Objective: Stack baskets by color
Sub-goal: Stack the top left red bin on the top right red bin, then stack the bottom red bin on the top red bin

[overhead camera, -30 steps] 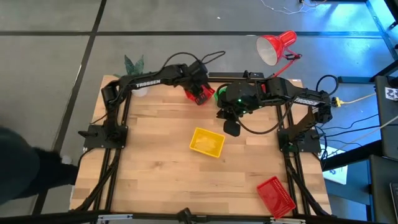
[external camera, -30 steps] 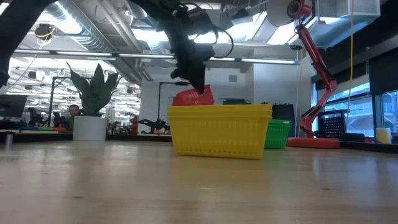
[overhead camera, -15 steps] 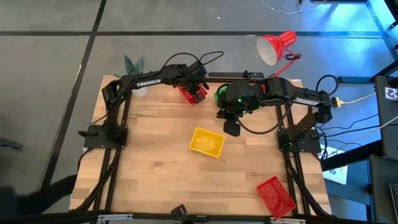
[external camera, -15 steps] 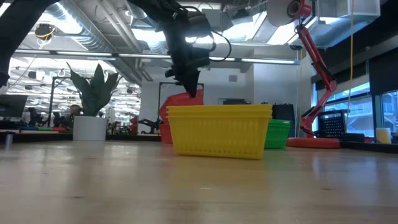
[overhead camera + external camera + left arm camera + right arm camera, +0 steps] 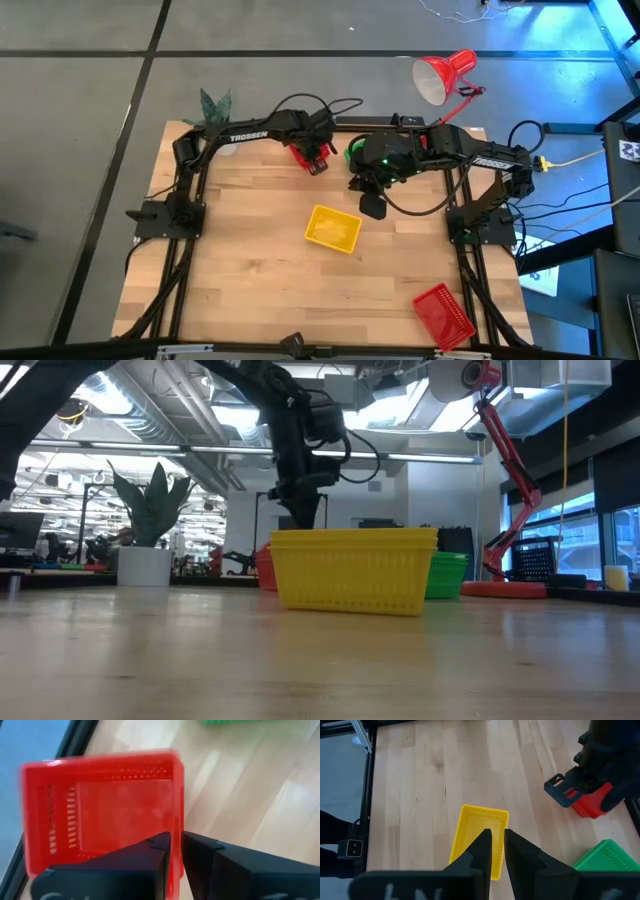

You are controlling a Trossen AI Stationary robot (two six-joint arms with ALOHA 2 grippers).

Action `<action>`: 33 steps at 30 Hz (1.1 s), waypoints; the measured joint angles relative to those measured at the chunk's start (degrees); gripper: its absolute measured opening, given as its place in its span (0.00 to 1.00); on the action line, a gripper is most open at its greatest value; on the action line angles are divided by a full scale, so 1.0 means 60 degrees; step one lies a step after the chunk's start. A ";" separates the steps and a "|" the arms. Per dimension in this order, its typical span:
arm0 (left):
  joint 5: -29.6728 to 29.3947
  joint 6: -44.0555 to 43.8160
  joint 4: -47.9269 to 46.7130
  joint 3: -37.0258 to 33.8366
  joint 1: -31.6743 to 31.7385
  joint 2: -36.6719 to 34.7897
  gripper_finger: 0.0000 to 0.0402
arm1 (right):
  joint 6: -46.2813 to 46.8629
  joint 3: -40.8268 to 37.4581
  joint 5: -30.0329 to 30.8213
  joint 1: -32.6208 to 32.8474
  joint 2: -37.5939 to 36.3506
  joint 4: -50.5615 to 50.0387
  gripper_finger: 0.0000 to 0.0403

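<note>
Setting down: left gripper (image 5: pixel 176 851) straddles the red basket (image 5: pixel 102 810)'s wall near the far edge, fingers narrowly parted; lift straight up to clear it; right gripper (image 5: pixel 498 844), fingers narrow and empty, hovers above the yellow basket (image 5: pixel 333 229).

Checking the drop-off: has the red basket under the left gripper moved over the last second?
Yes. In the low view the red basket has dropped from above the yellow basket rim to table level behind it.

My left gripper (image 5: pixel 316 160) sits upper centre, fingers narrowly parted; my right gripper (image 5: pixel 372 207) hangs mid-frame, nearly closed.
</note>
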 joint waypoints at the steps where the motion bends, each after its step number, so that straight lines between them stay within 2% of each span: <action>1: 0.0000 0.0004 -0.0058 0.0000 0.0000 -0.0003 0.10 | 0.0004 0.0000 0.0000 -0.0002 0.0000 -0.0003 0.12; 8: -0.0270 -0.0004 -0.0059 0.0030 0.0047 -0.0047 0.16 | 0.0028 0.0000 0.0000 0.0000 0.0000 -0.0003 0.12; 14: -0.0303 0.0020 -0.1639 0.0805 0.0055 -0.0071 0.17 | 0.0984 0.0000 -0.0103 0.0000 0.0000 -0.0548 0.12; 17: -0.0298 0.0212 -0.2297 0.1198 -0.0021 -0.0273 0.15 | 0.1066 0.0000 -0.0983 0.0019 0.0020 -0.1769 0.12; 20: -0.0317 0.0542 -0.2687 0.1446 -0.0137 -0.0740 0.15 | 0.0903 -0.0007 -0.2007 0.0312 0.0025 -0.2590 0.12; 23: -0.0310 0.0738 -0.2673 0.1461 -0.0324 -0.1419 0.15 | 0.0042 -0.0007 -0.2526 0.0831 0.0025 -0.2847 0.12; 28: -0.0302 0.0489 -0.2720 0.1461 -0.0721 -0.2775 0.15 | -0.0162 -0.0051 -0.2601 0.1861 0.0024 -0.3001 0.12; 33: -0.0328 -0.0276 -0.2752 0.1462 -0.1258 -0.4005 0.15 | 0.0842 -0.0374 -0.2577 0.2914 0.0022 -0.3017 0.12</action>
